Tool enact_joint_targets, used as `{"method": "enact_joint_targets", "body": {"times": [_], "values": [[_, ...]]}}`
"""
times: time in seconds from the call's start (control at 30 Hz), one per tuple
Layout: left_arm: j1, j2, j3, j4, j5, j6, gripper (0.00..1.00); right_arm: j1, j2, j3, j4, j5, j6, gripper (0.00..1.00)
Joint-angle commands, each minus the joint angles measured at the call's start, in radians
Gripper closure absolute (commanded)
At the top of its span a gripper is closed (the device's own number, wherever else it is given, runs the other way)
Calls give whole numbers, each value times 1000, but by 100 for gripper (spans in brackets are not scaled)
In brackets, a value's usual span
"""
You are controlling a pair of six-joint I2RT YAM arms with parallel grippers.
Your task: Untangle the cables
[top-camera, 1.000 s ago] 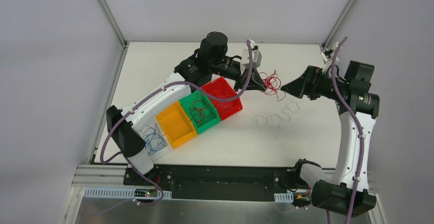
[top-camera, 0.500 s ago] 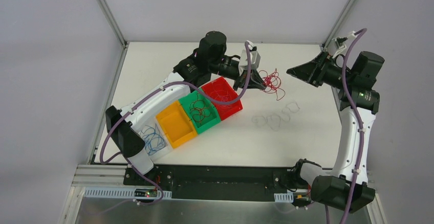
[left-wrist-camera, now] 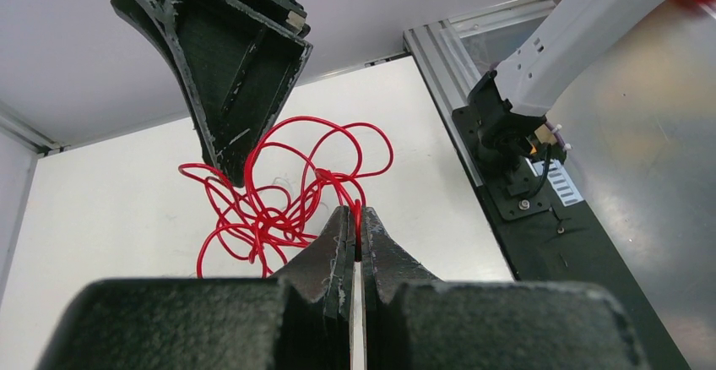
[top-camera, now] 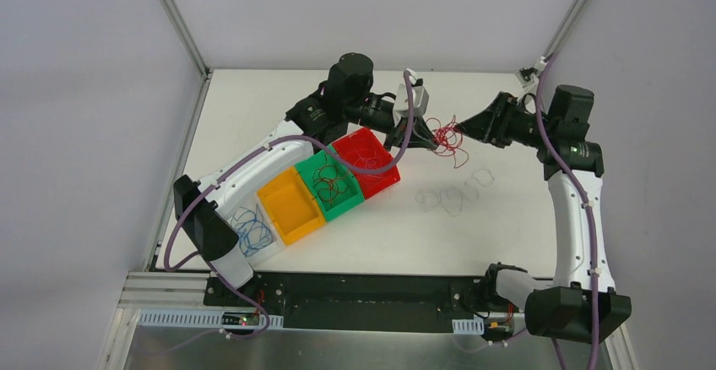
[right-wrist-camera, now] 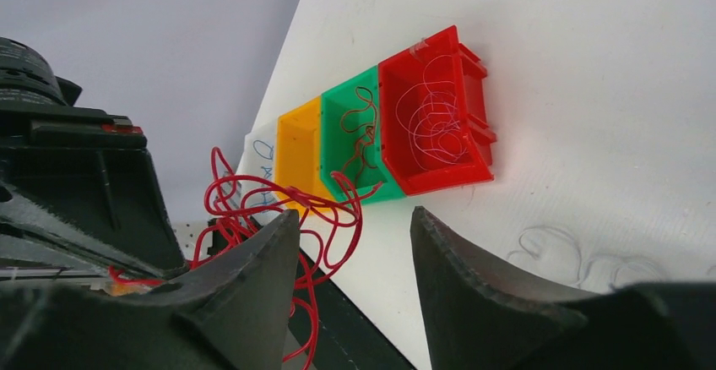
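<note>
The left gripper [left-wrist-camera: 355,218], two matte black wedge-shaped plastic fingers with scuffed edges, is pressed together on a strand of the bright red, hair-thin, curly wire tangle [top-camera: 446,136], which hangs in loose loops above the white table [top-camera: 380,235] at upper centre of the overhead view. The right gripper [right-wrist-camera: 355,216] stands spread, its ribbed black fingers apart, one beside the red loops; I cannot tell whether it touches them. Left of centre runs a slanted row of boxy plastic bins. A glossy red bin [top-camera: 384,180] holds fine white wire, and a green bin [top-camera: 346,208] dark red-brown curls. Next comes an orange-yellow bin [top-camera: 291,205], then a pale tray [top-camera: 274,243] with blue coils [top-camera: 251,226]. Faint white wire loops [top-camera: 456,193] lie flat on the table, right of centre.
</note>
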Motion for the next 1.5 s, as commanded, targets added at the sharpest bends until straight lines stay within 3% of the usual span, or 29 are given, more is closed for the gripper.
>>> {"method": "enact_joint_targets", "body": {"times": [0.0,0.3,0.43,0.57,0.8,1.07,1.3,1.47], "values": [[12,-52,-6,45,43,31,100,55,1,-5,44,113,-51,48],[11,-63,-13,100,27,-9,100,141,20,-22,135,189,-56,56],[11,-67,-15,102,17,-26,100,166,25,-28,189,272,-26,76],[13,-89,-12,103,-18,-61,100,159,51,-32,140,479,-127,100],[48,-134,84,103,-114,-194,100,-10,160,-81,121,560,-238,100],[216,-106,307,136,-226,-423,100,-192,337,-54,107,582,-342,100],[276,-120,391,137,-289,-418,100,-267,470,46,95,587,-346,100],[281,-155,332,132,-276,-386,100,-289,498,109,94,502,-312,100]]}}
